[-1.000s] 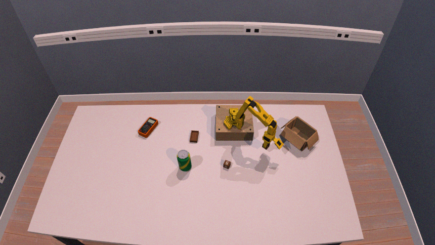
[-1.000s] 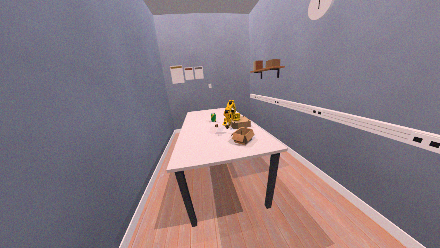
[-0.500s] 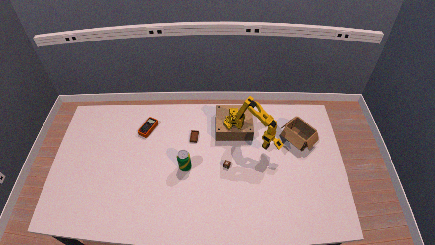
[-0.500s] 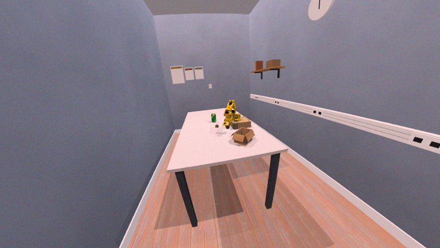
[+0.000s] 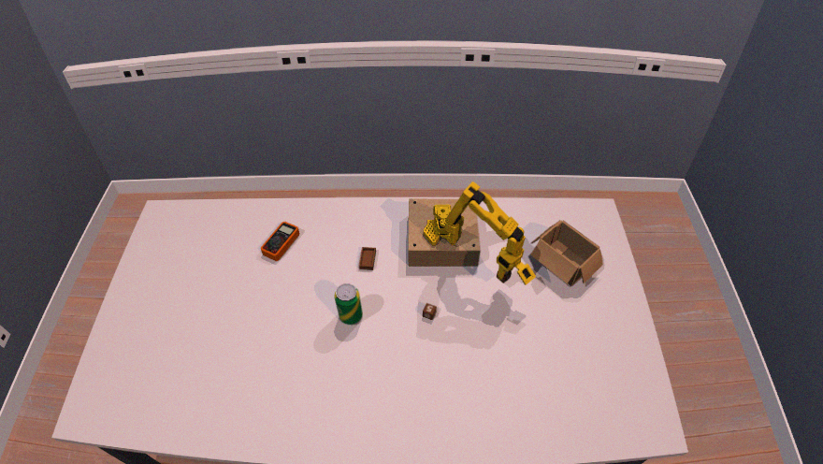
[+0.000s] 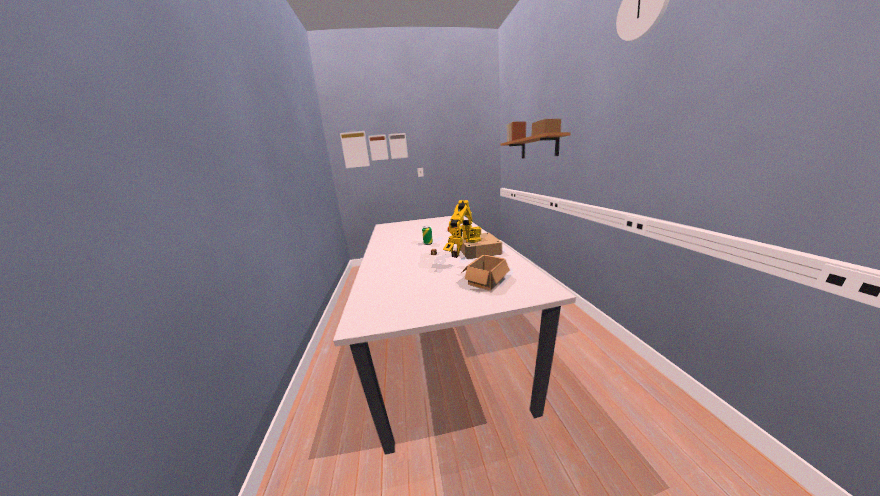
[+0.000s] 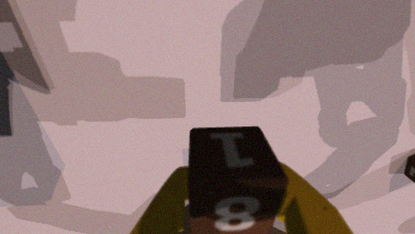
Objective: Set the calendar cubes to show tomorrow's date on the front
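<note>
My gripper (image 5: 508,275) is shut on a dark brown digit cube (image 7: 234,172) and holds it above the table, between the wooden base and the cardboard box. In the wrist view the held cube shows a white 1 on its far face and a white 8 on its near face. The second digit cube (image 5: 428,311) sits on the table in front of the base, and its corner shows at the right edge of the wrist view (image 7: 411,168). The small brown tray (image 5: 367,258) lies on the table left of the base, and it looks empty.
An open cardboard box (image 5: 567,252) stands upright right of the gripper. The arm stands on a wooden base (image 5: 442,240). A green can (image 5: 348,303) stands left of the loose cube. An orange multimeter (image 5: 280,239) lies far left.
</note>
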